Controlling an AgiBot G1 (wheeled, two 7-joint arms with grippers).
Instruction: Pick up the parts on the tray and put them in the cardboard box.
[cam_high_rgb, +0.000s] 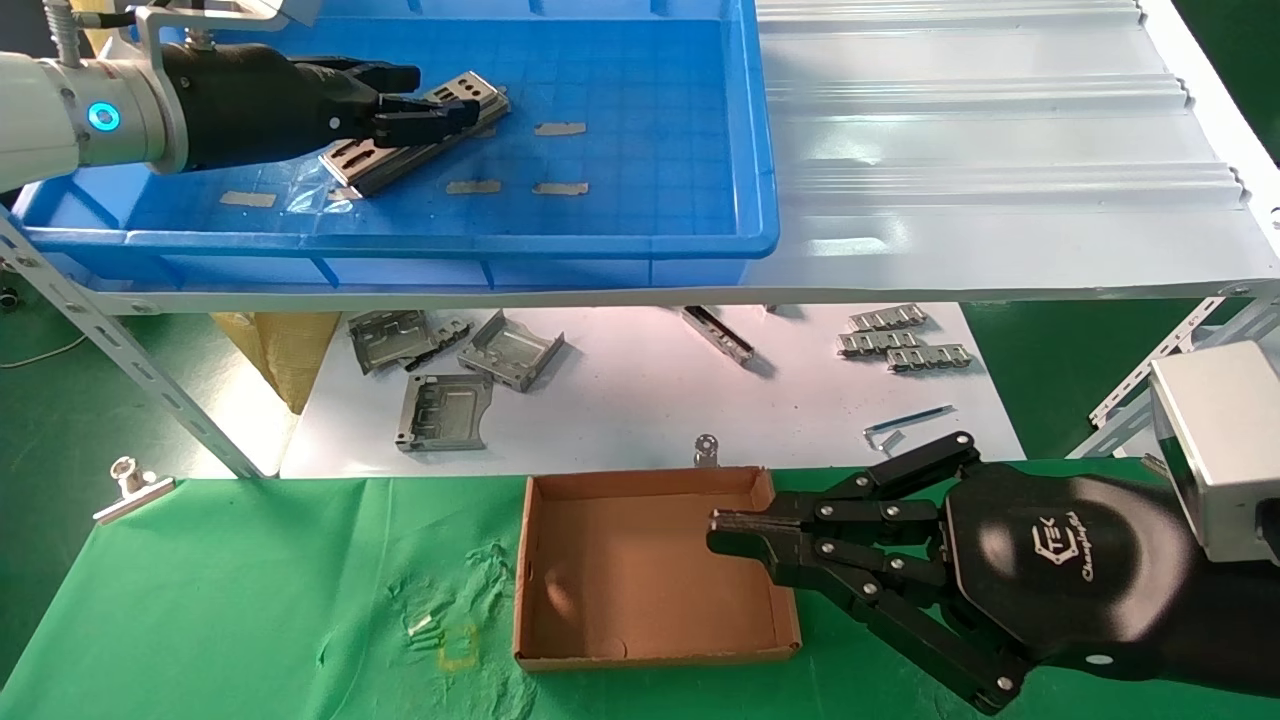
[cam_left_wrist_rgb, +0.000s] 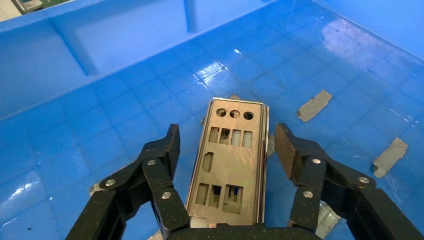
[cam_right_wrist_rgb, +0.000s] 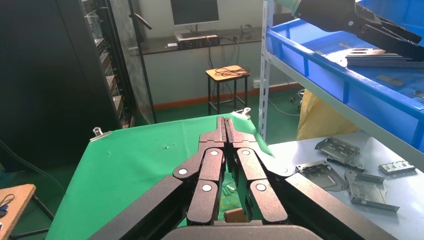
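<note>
The left gripper is inside the tray, its fingers spread wide on either side of the parts and not touching them. The parts lie as a small stack of thin silver plates on the tray's grid floor, the top plate showing three round holes at its far end and rows of rectangular cutouts below. In the head view the stack sits slanted in the tray's left half, with the gripper over its far end. Scraps of tape are stuck to the tray floor around and to the right of the stack. The tray rests on a grey shelf on angle-iron legs.

The right gripper hangs over the right part of the cardboard box, its fingers pressed together with nothing between them; the right wrist view shows the two tips meeting. The box sits on a green cloth and nothing shows in the part of it that can be seen.

Between shelf and box lies a white surface carrying bent grey brackets on the left, small toothed strips on the right and a narrow metal piece near the middle. A binder clip grips the cloth's left edge
</note>
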